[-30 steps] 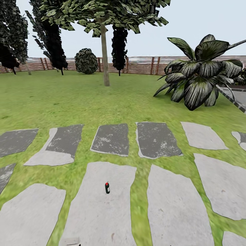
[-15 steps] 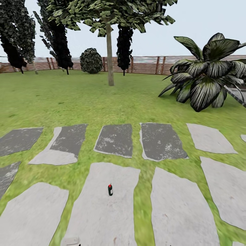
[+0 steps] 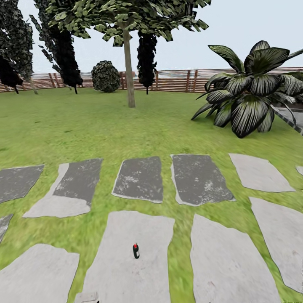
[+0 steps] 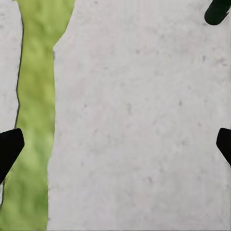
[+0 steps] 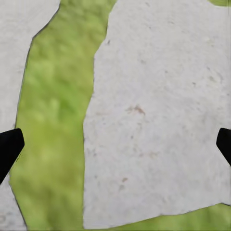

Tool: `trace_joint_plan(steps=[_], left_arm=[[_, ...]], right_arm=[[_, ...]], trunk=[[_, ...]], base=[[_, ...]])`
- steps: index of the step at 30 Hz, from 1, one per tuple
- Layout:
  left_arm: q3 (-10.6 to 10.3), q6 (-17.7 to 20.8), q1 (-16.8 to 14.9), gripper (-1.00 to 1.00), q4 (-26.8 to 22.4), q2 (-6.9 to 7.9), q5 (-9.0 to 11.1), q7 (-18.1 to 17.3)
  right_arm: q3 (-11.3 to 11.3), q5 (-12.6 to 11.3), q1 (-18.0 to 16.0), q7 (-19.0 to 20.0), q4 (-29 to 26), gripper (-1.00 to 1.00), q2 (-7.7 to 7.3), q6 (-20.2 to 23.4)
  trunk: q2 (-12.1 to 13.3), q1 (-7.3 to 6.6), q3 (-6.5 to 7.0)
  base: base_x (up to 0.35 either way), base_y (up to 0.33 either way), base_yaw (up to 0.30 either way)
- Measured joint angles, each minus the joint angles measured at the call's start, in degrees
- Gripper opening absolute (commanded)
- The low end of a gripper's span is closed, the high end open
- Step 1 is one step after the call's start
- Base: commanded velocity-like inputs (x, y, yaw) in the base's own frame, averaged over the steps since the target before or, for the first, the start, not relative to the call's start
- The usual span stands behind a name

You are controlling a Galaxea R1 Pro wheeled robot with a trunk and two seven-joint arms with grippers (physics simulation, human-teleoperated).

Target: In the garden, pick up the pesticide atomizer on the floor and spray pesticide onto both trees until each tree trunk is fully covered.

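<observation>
Between the two dark fingertips of the left gripper (image 4: 115,144), spread wide and holding nothing, lies bare pale paving stone (image 4: 139,125); the right gripper (image 5: 115,144) is likewise spread wide and empty over a neighbouring slab (image 5: 159,115), with a grass strip (image 5: 57,120) alongside.

The pesticide atomizer (image 3: 136,251) stands upright on the light grey paving stone (image 3: 126,269) directly ahead of the robot, near that slab's middle. In the left wrist view its dark body (image 4: 217,10) sits at the frame's corner, well apart from the fingers.

Step in hand: approach for pick-up. Recommended procedure:
1. Bring the base closer until the bottle is within arm reach.
2. Centre the left gripper over the bottle, the nearer of the two by the wrist views.
3. Descend with fingers wide, straddle the body below the red cap, then close squarely; the bottle is thin and likely to tip if nudged.

Clearance: the slab around the bottle is bare, bordered by grass seams on both sides. Beyond, open lawn leads to the tree trunk (image 3: 128,67); the broad-leaved striped plant (image 3: 250,88) stands to the right, the slatted fence (image 3: 176,82) behind.
</observation>
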Motion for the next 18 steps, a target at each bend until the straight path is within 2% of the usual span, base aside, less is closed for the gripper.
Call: trace_joint_plan(steps=[4, 6, 7, 8, 9, 10, 11, 16, 18], left_arm=[[-0.2, 0.0, -0.2, 1.0, -0.9, -0.03, -0.1, -0.1], [-0.2, 0.3, -1.5, 1.0, -2.0, -0.14, -0.5, -0.3], [-0.2, 0.7, -4.0, 1.0, -3.4, -0.23, -1.7, -0.5], [-0.1, 3.0, -9.6, 1.0, -4.7, -0.5, -4.2, -0.6], [-0.2, 3.7, -15.0, 1.0, -4.8, -0.61, -4.4, -0.6], [-0.1, 4.4, -15.4, 1.0, -5.0, -0.69, -4.5, -0.6], [-0.1, 4.8, -15.7, 1.0, -5.0, -0.72, -4.5, -0.6], [-0.1, 5.2, -18.7, 1.0, -5.1, -1.17, -4.6, -0.7], [-0.2, 5.2, -18.9, 1.0, -5.1, -1.02, -4.6, -0.7]], right_arm=[[-0.2, 0.0, 0.0, -0.3, -0.6, 1.0, -0.12, 0.0], [-0.2, 0.0, -0.3, -0.4, -4.5, 1.0, -0.16, -0.4], [-0.2, 0.0, -1.9, -0.5, -8.6, 1.0, -0.17, -0.4], [-0.2, -0.1, -7.0, -0.6, -13.1, 1.0, -0.09, 0.1], [-0.2, -0.1, -14.8, -0.6, -13.6, 1.0, -0.05, 0.2], [-0.2, -0.2, -16.4, -0.6, -14.0, 1.0, -0.04, 0.3], [-0.2, -0.2, -15.9, -0.6, -14.1, 1.0, -0.06, 0.5], [-0.3, -0.4, -17.5, -0.2, -14.1, 1.0, -0.12, 4.5], [-0.2, -0.3, -17.6, -0.1, -13.9, 1.0, -0.1, 4.9]], trunk=[[0.0, 0.0, 0.0], [0.0, 0.0, 0.01], [0.0, 0.0, 0.01], [0.0, 0.0, -0.02], [0.0, 0.0, 0.02], [0.0, 0.0, 0.03], [0.0, 0.0, 0.0], [0.0, 0.0, 0.0], [0.0, 0.0, 0.0]], base=[[0.038, 0.033, -0.079], [0.004, 0.004, -0.009], [0.0, 0.0, 0.0], [0.0, 0.0, 0.0], [0.0, 0.0, 0.0], [0.0, 0.0, 0.0], [0.0, 0.0, 0.0], [0.0, 0.0, 0.0], [0.0, 0.0, 0.0]])
